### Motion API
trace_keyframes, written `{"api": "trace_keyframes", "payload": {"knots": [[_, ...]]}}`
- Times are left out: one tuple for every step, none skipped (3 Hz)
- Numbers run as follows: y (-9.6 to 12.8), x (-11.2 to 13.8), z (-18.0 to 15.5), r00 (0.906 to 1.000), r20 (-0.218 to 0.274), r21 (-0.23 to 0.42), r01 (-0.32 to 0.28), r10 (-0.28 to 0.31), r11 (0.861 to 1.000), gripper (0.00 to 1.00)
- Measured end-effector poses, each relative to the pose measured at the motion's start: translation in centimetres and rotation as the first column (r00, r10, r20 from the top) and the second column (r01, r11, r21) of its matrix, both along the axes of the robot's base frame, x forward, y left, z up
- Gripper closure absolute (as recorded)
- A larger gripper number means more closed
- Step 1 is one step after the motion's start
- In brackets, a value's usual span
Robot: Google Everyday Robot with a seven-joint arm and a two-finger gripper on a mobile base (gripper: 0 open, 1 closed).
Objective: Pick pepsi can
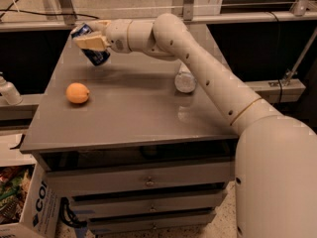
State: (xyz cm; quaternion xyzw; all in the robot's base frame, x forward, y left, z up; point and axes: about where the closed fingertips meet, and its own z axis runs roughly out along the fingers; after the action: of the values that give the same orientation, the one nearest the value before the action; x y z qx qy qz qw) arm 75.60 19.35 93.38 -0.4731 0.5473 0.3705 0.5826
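My gripper [90, 42] is at the far left of the grey table [133, 118], held above its surface. It is shut on the pepsi can [94, 54], a small dark blue can with white markings, tilted in the fingers and lifted off the table. One tan finger [91, 42] crosses the front of the can; the can's upper end [80, 30] shows above it. My white arm [208, 78] reaches in from the lower right across the table.
An orange [78, 92] sits on the table's left side. A clear plastic bottle [185, 79] is on the table near the arm's middle. A white bottle [8, 92] stands off the left edge. Drawers [148, 182] sit under the table; a cardboard box [29, 207] is at the lower left.
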Motion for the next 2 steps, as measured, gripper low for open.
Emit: {"api": "trace_keyframes", "payload": {"knots": [[1.5, -0.2, -0.9, 0.9995, -0.023, 0.032, -0.022, 0.022, 0.999, 1.0], [2.9, -0.1, -1.7, 0.9984, -0.037, 0.071, -0.039, 0.042, 0.997, 1.0]]}}
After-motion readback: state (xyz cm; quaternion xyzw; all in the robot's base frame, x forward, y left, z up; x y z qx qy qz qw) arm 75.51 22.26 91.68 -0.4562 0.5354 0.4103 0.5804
